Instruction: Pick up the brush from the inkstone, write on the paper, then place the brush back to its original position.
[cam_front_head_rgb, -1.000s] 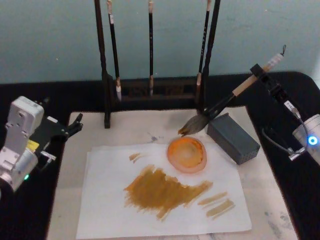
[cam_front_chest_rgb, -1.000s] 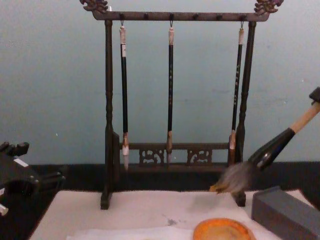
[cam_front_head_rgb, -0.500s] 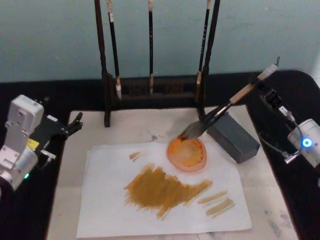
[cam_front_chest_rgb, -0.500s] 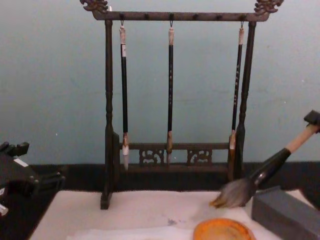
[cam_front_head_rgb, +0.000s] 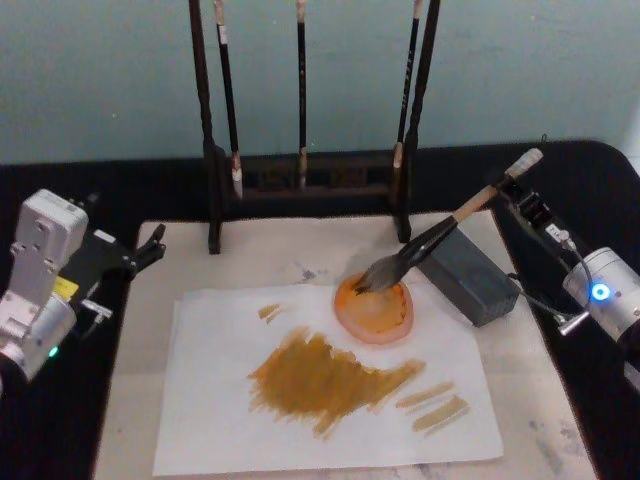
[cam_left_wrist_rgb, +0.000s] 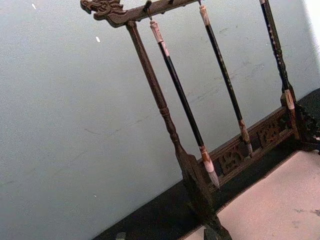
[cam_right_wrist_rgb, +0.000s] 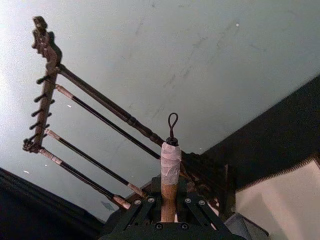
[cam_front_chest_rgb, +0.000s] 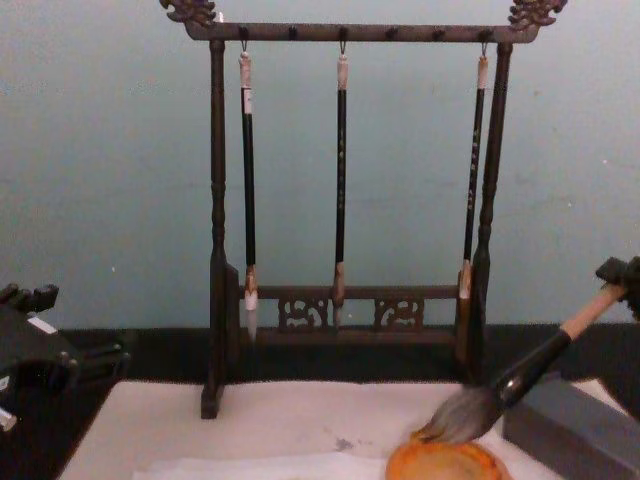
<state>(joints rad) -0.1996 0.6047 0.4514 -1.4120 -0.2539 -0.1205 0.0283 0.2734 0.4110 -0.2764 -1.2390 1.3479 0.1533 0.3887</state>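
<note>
My right gripper (cam_front_head_rgb: 528, 203) pinches the brush (cam_front_head_rgb: 440, 235) near its top, its handle slanting down-left across the grey block (cam_front_head_rgb: 470, 282), bristles touching the orange dish (cam_front_head_rgb: 375, 318); the left gripper (cam_front_head_rgb: 150, 248) sits parked well away.

Our black left gripper (cam_front_head_rgb: 152, 243) fronts a white box (cam_front_head_rgb: 45, 235), yellow label (cam_front_head_rgb: 65, 290), green lamp (cam_front_head_rgb: 52, 353); our right gripper (cam_front_head_rgb: 512, 190), a silver cylinder (cam_front_head_rgb: 612, 312), blue lamp (cam_front_head_rgb: 600, 292), black cable (cam_front_head_rgb: 540, 298).

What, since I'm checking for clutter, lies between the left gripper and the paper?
Head view: only bare cream mat lies between the left gripper and the paper; the right gripper holds the brush at the dish.
</note>
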